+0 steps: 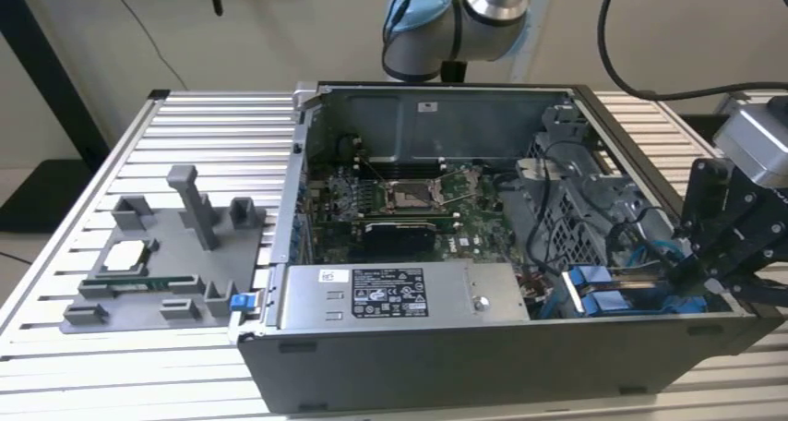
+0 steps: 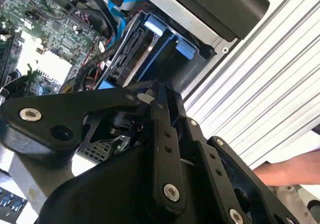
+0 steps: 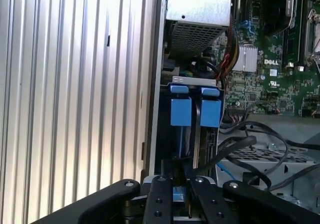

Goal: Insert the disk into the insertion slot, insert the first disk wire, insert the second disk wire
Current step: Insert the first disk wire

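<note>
The disk [image 2: 136,58] sits edge-on in its blue carrier inside the insertion slot [image 3: 194,79], at the case's front corner on the exterior view's right. Two blue carrier tabs [image 3: 181,112] stand side by side at the bay's far end. My black gripper [image 1: 697,278] hangs over the disk's connector end [image 2: 121,47]. In the first wrist view the gripper [image 3: 181,198] has its fingers close together on a small blue wire connector [image 3: 179,194]. A blue wire [image 1: 671,247] runs up to the gripper in the exterior view. The gripper [image 2: 149,94] points at the bay in the second wrist view.
The open computer case [image 1: 493,352] lies on a slotted aluminium table [image 1: 185,126], with the motherboard [image 1: 407,204], a labelled power supply [image 1: 394,296] and black cables [image 3: 250,144]. A grey fixture [image 1: 161,255] stands at the exterior view's left. A hand [image 2: 285,171] rests on the table.
</note>
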Available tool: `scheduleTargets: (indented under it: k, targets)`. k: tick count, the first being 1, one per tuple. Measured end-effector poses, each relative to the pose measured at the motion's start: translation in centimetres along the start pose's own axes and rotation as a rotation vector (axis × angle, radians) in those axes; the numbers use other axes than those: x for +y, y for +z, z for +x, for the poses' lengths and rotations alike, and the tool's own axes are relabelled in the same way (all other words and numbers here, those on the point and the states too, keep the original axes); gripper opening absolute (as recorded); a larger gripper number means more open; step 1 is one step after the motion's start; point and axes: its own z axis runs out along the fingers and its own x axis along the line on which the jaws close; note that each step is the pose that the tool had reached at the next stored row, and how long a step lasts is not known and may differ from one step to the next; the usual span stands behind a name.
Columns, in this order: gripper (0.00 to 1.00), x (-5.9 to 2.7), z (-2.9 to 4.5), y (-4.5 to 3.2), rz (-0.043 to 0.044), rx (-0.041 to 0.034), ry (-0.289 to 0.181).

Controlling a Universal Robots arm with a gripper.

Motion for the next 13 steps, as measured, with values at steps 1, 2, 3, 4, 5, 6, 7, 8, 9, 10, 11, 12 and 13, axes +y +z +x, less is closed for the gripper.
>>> scheduleTargets:
  k: [1, 2, 3, 4, 5, 6, 7, 8, 9, 10, 11, 12, 13]
  targets:
    - [0.00, -0.01, 0.02, 0.01, -0.0003, -0.0001, 0.000]
    - [0.00, -0.01, 0.03, 0.00, -0.0007, 0.0000, 0.000]
    - [0.00, -0.01, 0.03, 0.00, -0.0009, -0.0001, 0.000]
    - [0.00, -0.01, 0.03, 0.00, -0.0011, -0.0001, 0.000]
    - [0.00, -0.01, 0.03, 0.01, -0.0014, -0.0002, 0.000]
    - [0.00, -0.01, 0.03, 0.02, -0.0014, -0.0003, 0.000]
    - [0.00, -0.01, 0.04, 0.03, -0.0014, -0.0001, 0.000]
    - [0.00, -0.02, 0.03, 0.06, -0.0014, -0.0001, 0.000]
    - [0.00, -0.03, -0.03, 0.10, -0.0014, -0.0002, 0.000]
    - [0.00, -0.04, -0.23, 0.15, -0.0014, -0.0004, 0.001]
    - [0.00, -0.06, -0.48, 0.20, -0.0014, -0.0002, 0.001]
    - [0.00, -0.10, -0.75, 0.27, -0.0018, -0.0004, 0.001]
    - [0.00, -0.15, -1.04, 0.32, -0.0024, -0.0003, 0.001]
